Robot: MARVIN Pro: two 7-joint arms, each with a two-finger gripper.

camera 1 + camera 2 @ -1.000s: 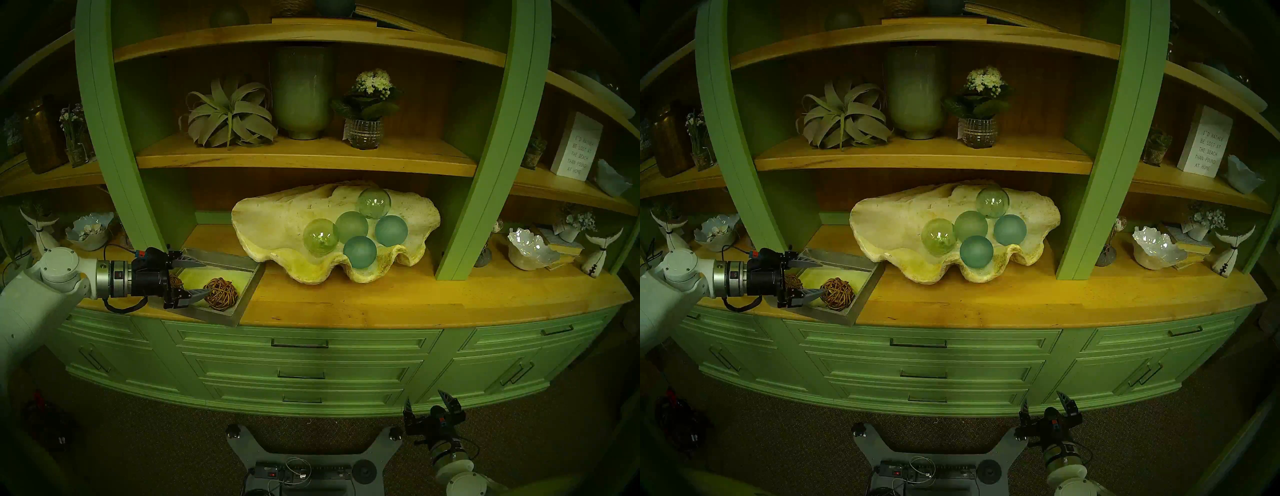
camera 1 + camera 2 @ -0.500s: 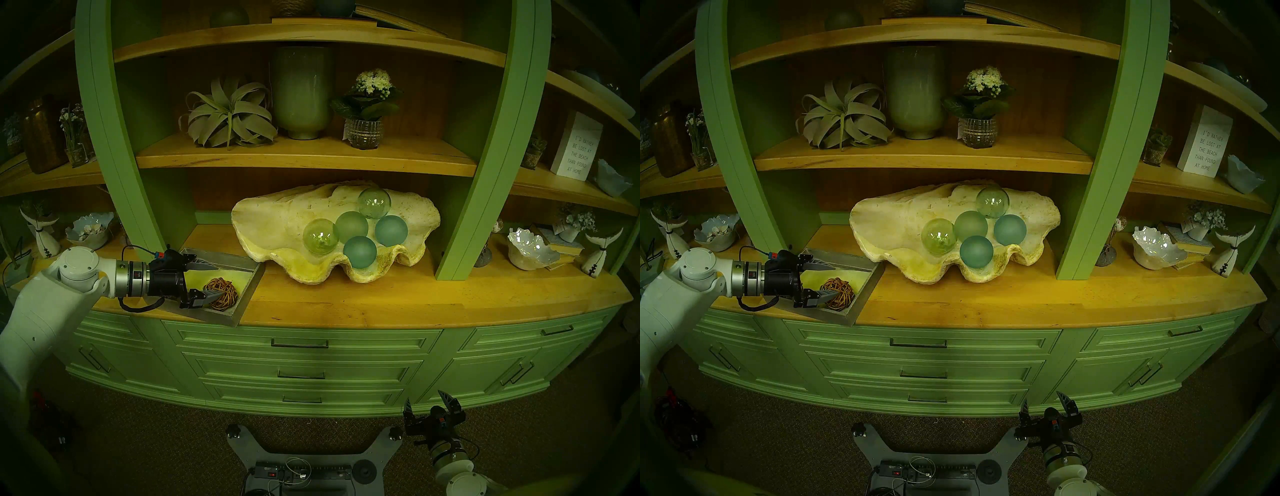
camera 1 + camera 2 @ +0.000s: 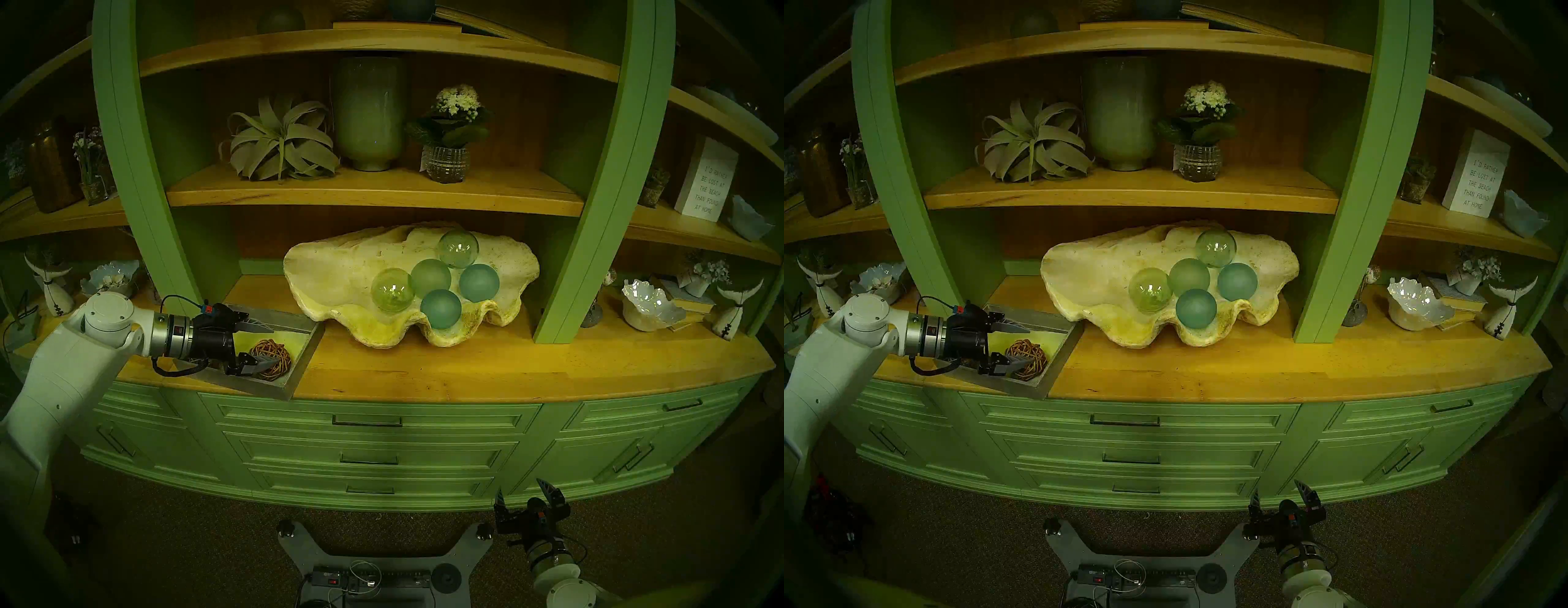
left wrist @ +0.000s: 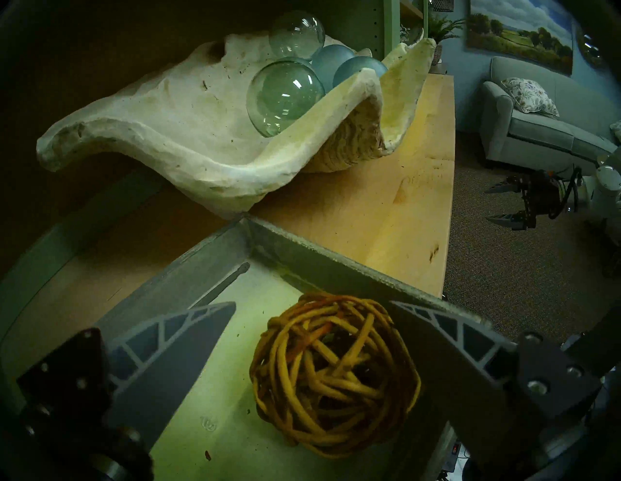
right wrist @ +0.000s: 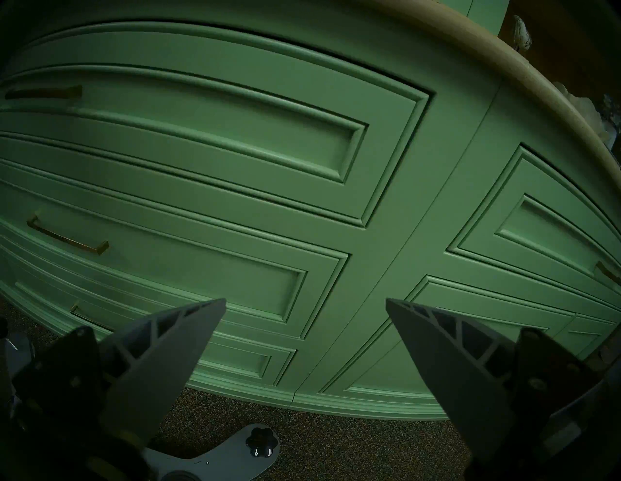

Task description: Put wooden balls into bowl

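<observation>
The left gripper (image 3: 271, 344) is held wide open at the lower left of the head view, and nothing is gripped. Its fingers (image 4: 188, 339) are spread on either side of a wooden ball (image 4: 334, 371) lying in the grey tray (image 3: 312, 349); contact cannot be confirmed. Since a second ago the gripper has been brought further over the tray, and the second ball is now hidden behind it. The right gripper (image 3: 522, 492) is seen open and empty at the bottom right. The shell bowl (image 3: 326, 271) is set at centre. A sign (image 3: 706, 184) at the upper right reads "I'D RATHER BE LOST AT THE BEACH THAN FOUND AT HOME".
</observation>
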